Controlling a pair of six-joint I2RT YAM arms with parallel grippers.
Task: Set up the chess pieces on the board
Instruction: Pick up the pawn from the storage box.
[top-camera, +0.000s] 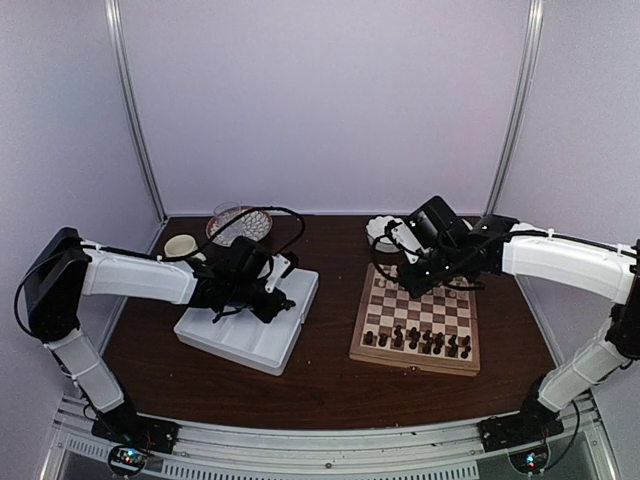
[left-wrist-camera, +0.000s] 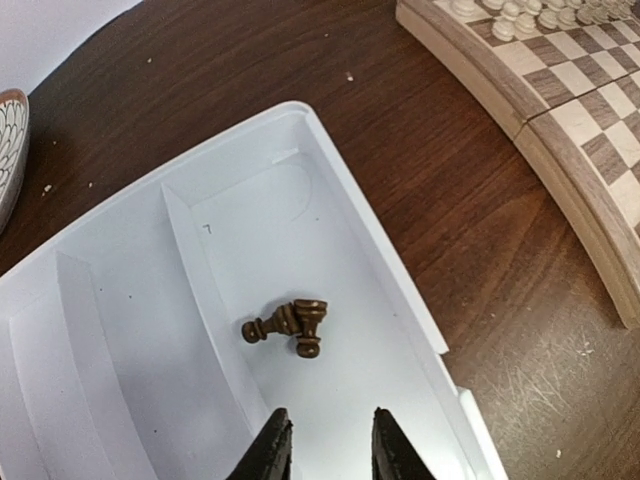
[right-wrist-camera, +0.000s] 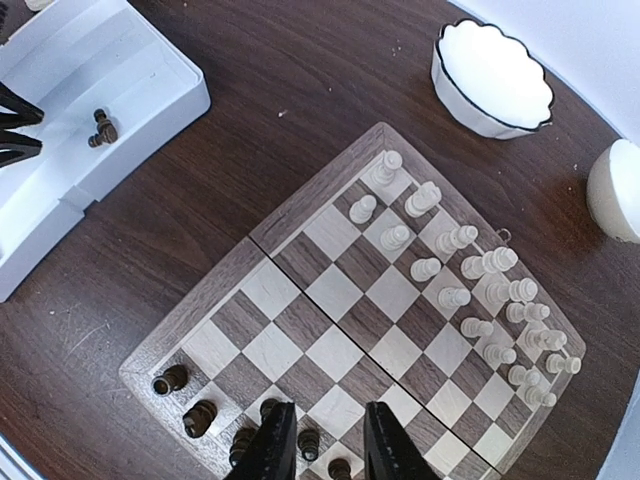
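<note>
- Here's the dark brown wooden desk (top-camera: 330, 385), carrying everything in play.
- The left white-and-black arm (top-camera: 140, 275) reaches in from 9 o'clock in the top view. The right white-and-black arm (top-camera: 560, 258) sweeps in from 3 o'clock.
- A white rectangular divided plastic tray (top-camera: 235, 352) sits on the 9 o'clock half of the desk, under the left arm.
- A square wooden chessboard (right-wrist-camera: 330, 330) with light and dark checks and a tan border lies on the 3 o'clock half, apart from the tray.
- Along the far edge, a patterned round bowl (top-camera: 240, 225) and a small cream cup (top-camera: 182, 245) sit around 11 o'clock. A white scalloped bowl (right-wrist-camera: 495, 80) sits just beyond the chessboard.
- The left tool (left-wrist-camera: 330, 425) hangs over the tray compartment nearest the chessboard, fingers parted with nothing between them: released.
- The right tool (right-wrist-camera: 327, 415) hangs above the chessboard, fingers apart and gripping nothing: released as well.
- Pale cream chessmen (right-wrist-camera: 453, 297) stand in two rows along the chessboard's 3 o'clock edge in the right wrist view.
- Dark brown wooden chess pieces (top-camera: 413, 338) stand upright along the chessboard's 6 o'clock edge in the top view.
- And look, toppled dark pieces (left-wrist-camera: 290, 325) lie touching in a little heap in that same tray compartment, at 12 o'clock from the left tool's fingertips.
</note>
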